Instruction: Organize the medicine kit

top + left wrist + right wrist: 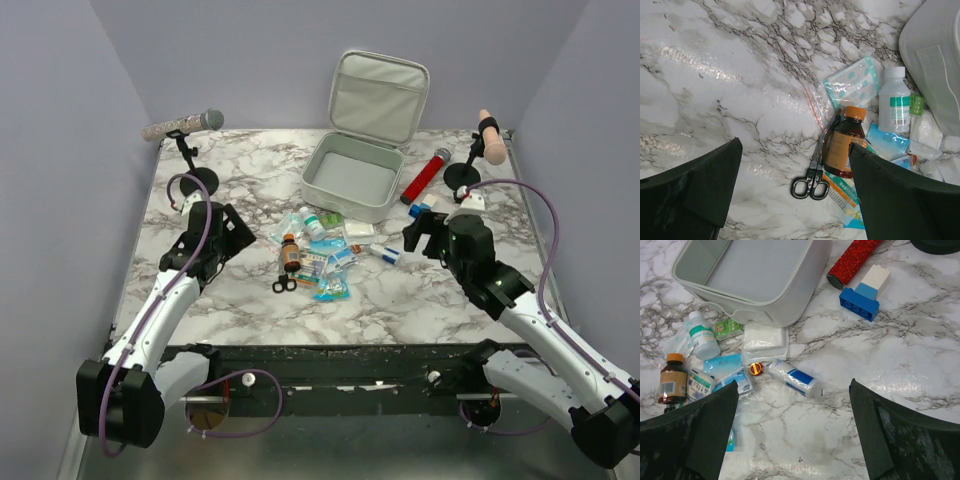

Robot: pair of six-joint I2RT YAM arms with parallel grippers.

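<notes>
Both your left jaws and right jaws are gaping empty; the gauze roll [792,378] is lying just ahead of the right jaws, so be straddling its middle.

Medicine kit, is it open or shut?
Open. The medicine kit has its lid standing up, and nothing lies inside.

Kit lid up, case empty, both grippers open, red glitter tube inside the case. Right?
One error: the red glitter tube lies on the table just right of the medicine kit, not inside it; top external shows this. Lid up, case empty, left gripper and right gripper open are all correct.
</notes>
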